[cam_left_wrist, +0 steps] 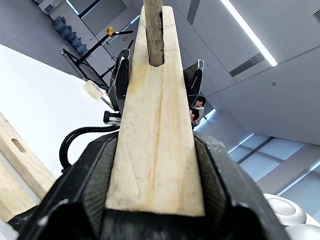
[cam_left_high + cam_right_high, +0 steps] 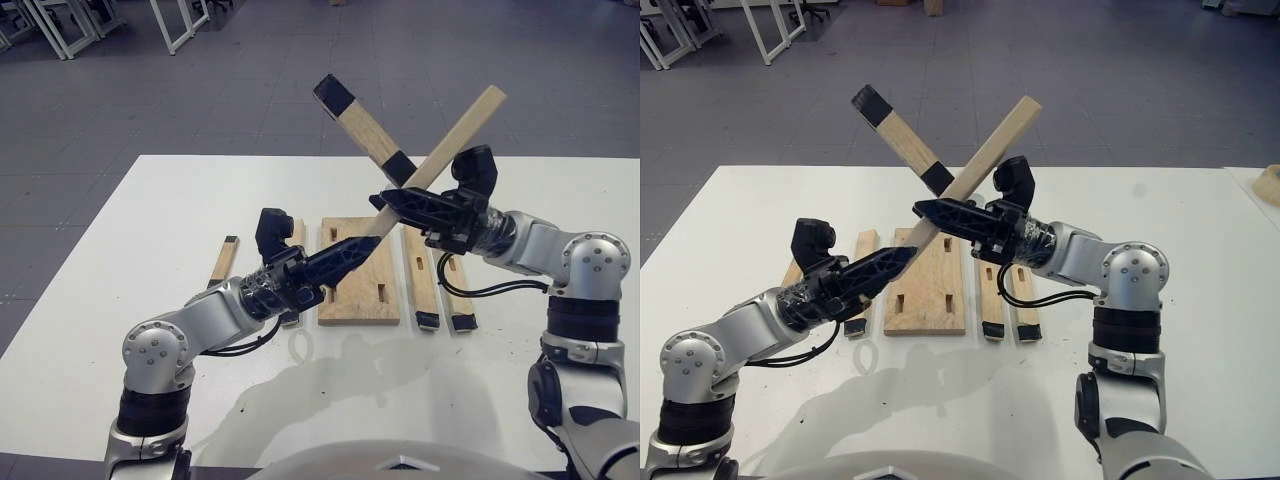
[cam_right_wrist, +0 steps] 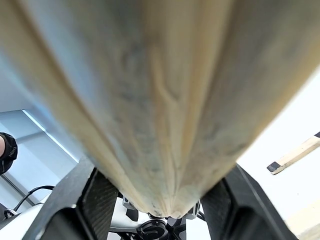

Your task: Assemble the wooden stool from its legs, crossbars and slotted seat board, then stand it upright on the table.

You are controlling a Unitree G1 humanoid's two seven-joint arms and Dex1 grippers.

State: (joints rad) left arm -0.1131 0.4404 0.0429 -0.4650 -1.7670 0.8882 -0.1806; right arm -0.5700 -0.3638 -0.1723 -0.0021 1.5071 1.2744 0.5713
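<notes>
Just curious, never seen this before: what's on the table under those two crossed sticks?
The slotted seat board lies flat beneath them, two loose pieces at its right, a lone piece farther left. The left fingers hide part of the board and of another piece.

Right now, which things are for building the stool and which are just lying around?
Stool job: plain bar, black-tipped bar, slotted seat board, loose sticks on the table.
Just there: white desk frames behind.
</notes>
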